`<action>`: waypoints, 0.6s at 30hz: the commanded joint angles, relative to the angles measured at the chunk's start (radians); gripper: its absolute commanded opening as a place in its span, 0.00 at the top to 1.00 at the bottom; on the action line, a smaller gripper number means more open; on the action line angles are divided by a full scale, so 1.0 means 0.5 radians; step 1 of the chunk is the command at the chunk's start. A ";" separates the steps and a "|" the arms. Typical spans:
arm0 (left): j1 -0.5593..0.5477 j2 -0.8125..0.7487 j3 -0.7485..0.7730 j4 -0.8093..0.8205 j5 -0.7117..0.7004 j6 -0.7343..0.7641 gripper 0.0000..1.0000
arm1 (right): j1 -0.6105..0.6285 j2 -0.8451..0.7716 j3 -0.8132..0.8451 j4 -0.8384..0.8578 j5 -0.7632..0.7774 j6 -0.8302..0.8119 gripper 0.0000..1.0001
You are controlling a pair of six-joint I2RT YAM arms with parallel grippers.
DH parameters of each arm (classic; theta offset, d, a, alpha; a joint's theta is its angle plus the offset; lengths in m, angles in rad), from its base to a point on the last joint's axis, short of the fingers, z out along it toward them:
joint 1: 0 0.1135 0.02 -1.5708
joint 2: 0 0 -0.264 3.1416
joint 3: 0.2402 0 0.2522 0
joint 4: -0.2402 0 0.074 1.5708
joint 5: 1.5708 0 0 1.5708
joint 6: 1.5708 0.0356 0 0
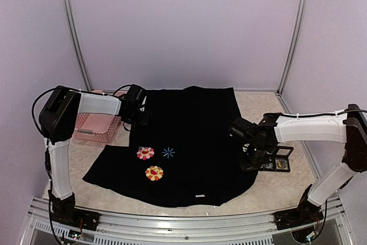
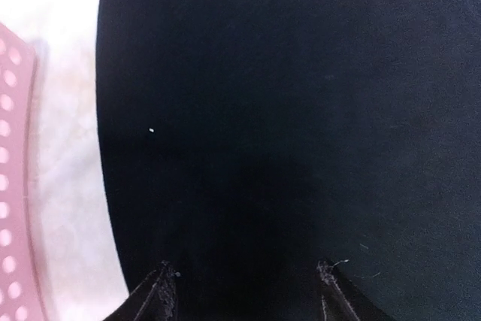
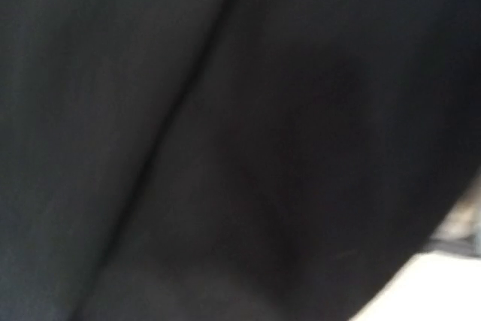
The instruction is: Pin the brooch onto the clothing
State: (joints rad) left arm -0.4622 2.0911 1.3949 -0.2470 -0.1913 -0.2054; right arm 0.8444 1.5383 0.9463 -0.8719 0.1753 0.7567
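The clothing (image 1: pixel 195 136), a large black T-shirt, lies spread flat on the table with a pink flower (image 1: pixel 145 152), an orange flower (image 1: pixel 153 172) and a blue starburst (image 1: pixel 168 152) on it. My left gripper (image 1: pixel 137 120) hangs over the shirt's far left edge. In the left wrist view it (image 2: pixel 244 276) stands open, with only black cloth (image 2: pixel 285 110) under the fingertips (image 2: pixel 161 280). My right gripper (image 1: pixel 250 156) is low on the shirt's right edge. Its wrist view shows blurred black fabric (image 3: pixel 225 140) and no fingers. I cannot pick out the brooch with certainty.
A pink perforated basket (image 1: pixel 97 125) stands left of the shirt, close to my left gripper. A small black tray (image 1: pixel 282 158) lies just right of my right gripper, with a tiny gold-brown item (image 1: pixel 279 164) in it. Metal frame posts rise at the back corners.
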 commanded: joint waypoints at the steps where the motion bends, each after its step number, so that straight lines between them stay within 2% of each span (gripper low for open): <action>1: -0.130 -0.367 -0.039 0.005 -0.092 0.065 0.38 | -0.108 -0.032 0.049 -0.385 0.435 0.128 0.90; 3: -0.199 -0.507 -0.085 0.000 -0.078 0.061 0.36 | -0.153 0.021 0.013 -0.494 0.588 0.228 0.86; 6: -0.308 -0.672 -0.155 0.000 -0.091 0.082 0.31 | -0.220 0.125 -0.003 -0.495 0.719 0.263 0.74; 12: -0.420 -0.729 -0.138 -0.070 -0.131 0.159 0.29 | -0.261 0.311 0.045 -0.349 0.803 0.139 0.65; 18: -0.425 -0.700 -0.120 -0.089 -0.129 0.174 0.29 | -0.283 0.431 0.039 -0.239 0.813 0.012 0.64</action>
State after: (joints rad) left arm -0.6758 1.7287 1.3373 -0.2749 -0.2379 -0.1436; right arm 0.7151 1.7298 0.9581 -1.0355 0.5579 0.8040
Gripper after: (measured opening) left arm 0.709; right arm 0.359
